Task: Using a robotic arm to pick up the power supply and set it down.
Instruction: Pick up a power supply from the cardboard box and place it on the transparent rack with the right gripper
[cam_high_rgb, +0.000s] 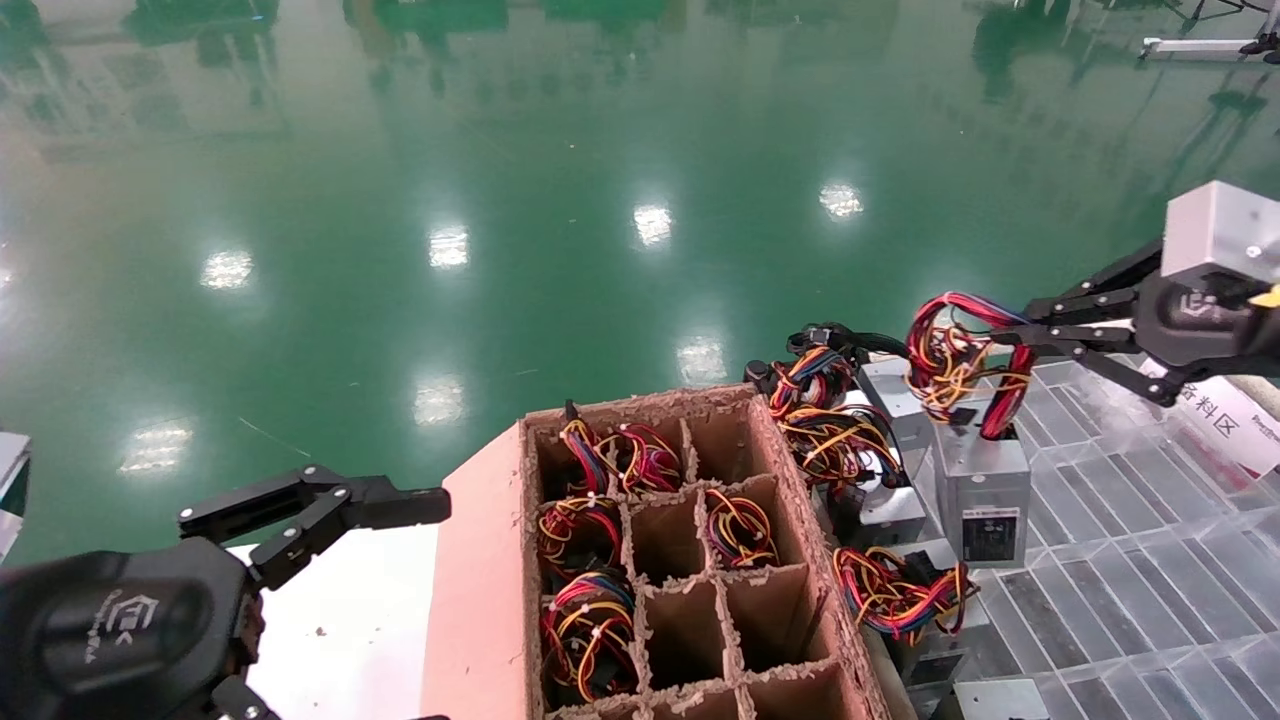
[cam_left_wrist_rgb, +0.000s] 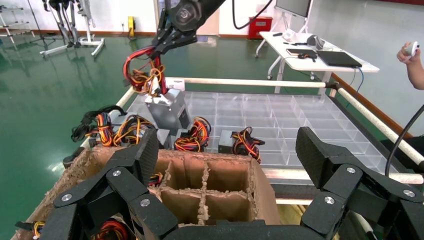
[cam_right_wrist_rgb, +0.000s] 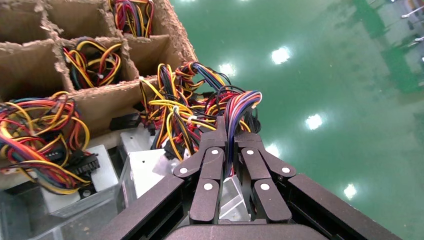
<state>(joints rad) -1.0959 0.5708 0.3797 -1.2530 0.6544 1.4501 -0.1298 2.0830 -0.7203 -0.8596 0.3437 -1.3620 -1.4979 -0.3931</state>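
The power supply (cam_high_rgb: 982, 485) (cam_left_wrist_rgb: 167, 107) (cam_right_wrist_rgb: 145, 172) is a silver-grey box hanging tilted below its looped red, yellow and black wire bundle (cam_high_rgb: 950, 350) (cam_left_wrist_rgb: 142, 75) (cam_right_wrist_rgb: 235, 107). The robotic arm's right gripper (cam_high_rgb: 1010, 335) (cam_left_wrist_rgb: 160, 47) (cam_right_wrist_rgb: 230, 132) is shut on that bundle, above the clear tray's far-left corner. I cannot tell whether the box's lower end touches the tray. My left gripper (cam_high_rgb: 420, 610) (cam_left_wrist_rgb: 227, 150) stands open and empty at the left, beside the cardboard box.
A cardboard box (cam_high_rgb: 480, 560) (cam_left_wrist_rgb: 270, 190) with divider cells holds several wire bundles. Other grey boxes with wires (cam_high_rgb: 900, 590) (cam_high_rgb: 830, 420) lie along the left edge of the clear gridded tray (cam_high_rgb: 1130, 520). A white label (cam_high_rgb: 1225, 425) lies on the tray's right side.
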